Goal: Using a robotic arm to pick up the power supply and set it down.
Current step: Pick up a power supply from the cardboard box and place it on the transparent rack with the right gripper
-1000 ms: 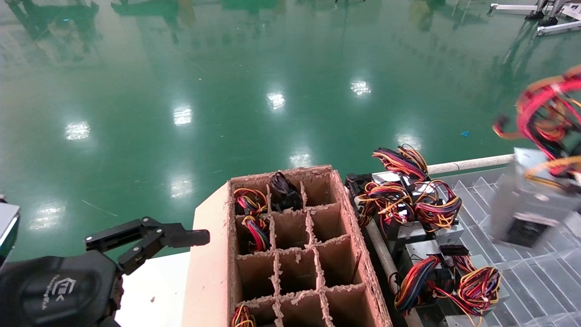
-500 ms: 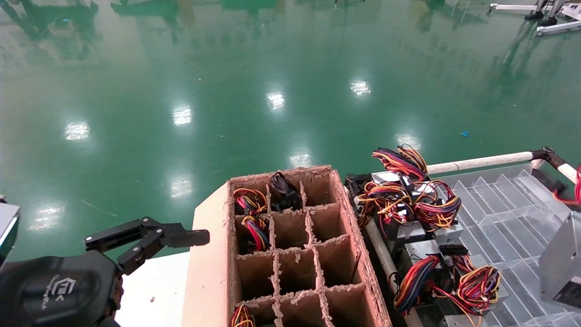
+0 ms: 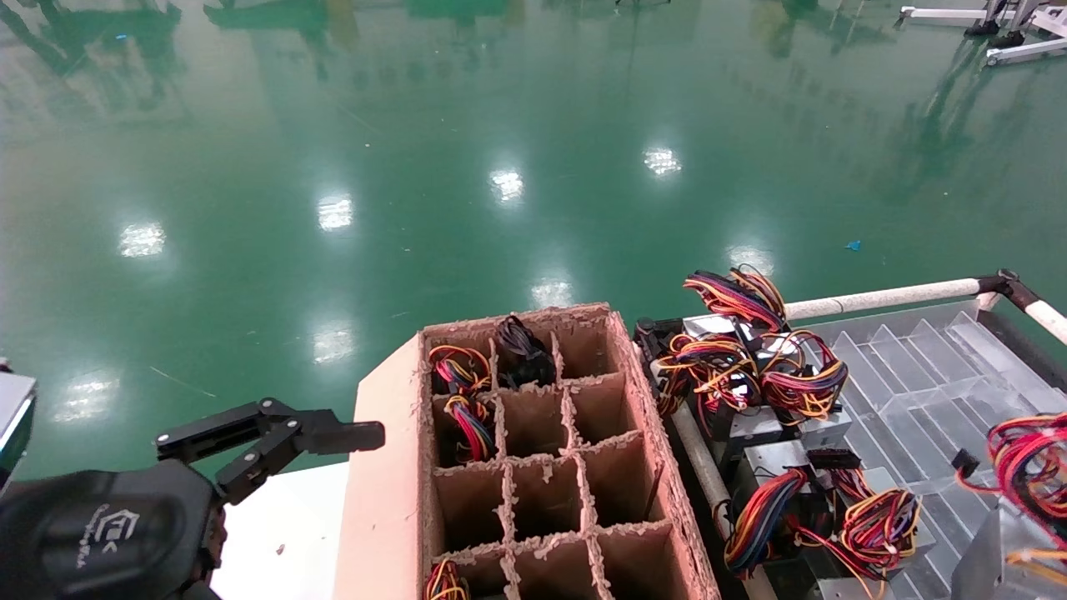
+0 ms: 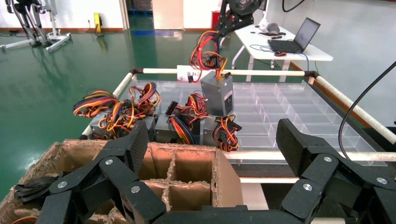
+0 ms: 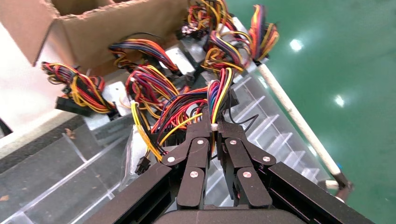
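The power supply, a silver-grey box with red, orange and yellow wires, hangs low over the clear tray at the lower right edge of the head view. In the right wrist view my right gripper is shut on its wire bundle, with the box just below. The left wrist view shows the box upright under the right gripper. My left gripper stays parked and open beside the cardboard box, its jaws wide apart with nothing between them.
The cardboard box is split into cells; a few far cells hold wired units. Several other power supplies are piled at the tray's left side, against a white rail. Green floor lies beyond.
The power supply, held by its wires, has come down from high at the right to low over the tray near the bottom right corner. The left arm has not moved.
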You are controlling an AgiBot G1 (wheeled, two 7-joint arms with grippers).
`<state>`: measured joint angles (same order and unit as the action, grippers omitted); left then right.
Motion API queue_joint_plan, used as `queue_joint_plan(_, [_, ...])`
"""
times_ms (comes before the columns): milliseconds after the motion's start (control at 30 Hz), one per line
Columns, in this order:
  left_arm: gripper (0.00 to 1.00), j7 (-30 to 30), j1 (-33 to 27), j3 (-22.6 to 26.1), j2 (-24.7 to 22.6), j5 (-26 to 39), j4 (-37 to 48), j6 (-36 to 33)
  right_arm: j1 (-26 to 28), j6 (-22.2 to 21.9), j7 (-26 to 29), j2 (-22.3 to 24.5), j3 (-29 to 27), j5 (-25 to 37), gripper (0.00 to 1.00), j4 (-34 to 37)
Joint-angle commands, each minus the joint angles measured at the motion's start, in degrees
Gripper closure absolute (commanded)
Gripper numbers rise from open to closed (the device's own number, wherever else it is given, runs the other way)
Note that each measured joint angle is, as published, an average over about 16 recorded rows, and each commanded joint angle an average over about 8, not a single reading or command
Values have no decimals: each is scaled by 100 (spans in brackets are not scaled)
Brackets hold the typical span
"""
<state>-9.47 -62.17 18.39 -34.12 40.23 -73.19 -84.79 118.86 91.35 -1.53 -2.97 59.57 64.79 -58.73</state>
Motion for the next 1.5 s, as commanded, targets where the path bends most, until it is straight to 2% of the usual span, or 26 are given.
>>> queue_joint_plan(33, [0, 0, 0, 0, 0, 0, 0, 0, -37, 1, 15, -15, 71, -14, 100, -60])
queue_joint_plan(367, [0, 1, -1, 2, 1, -1, 0, 1, -115, 2, 101, -335, 507, -111, 100, -175])
queue_joint_plan(667, [0, 2, -1, 4, 1, -3, 0, 2, -54, 1, 46, -412, 893, -111, 100, -125])
queue_joint_plan(1500, [0, 4, -2, 8, 3, -6, 0, 3, 267, 10, -29, 198, 1455, -125, 100, -73])
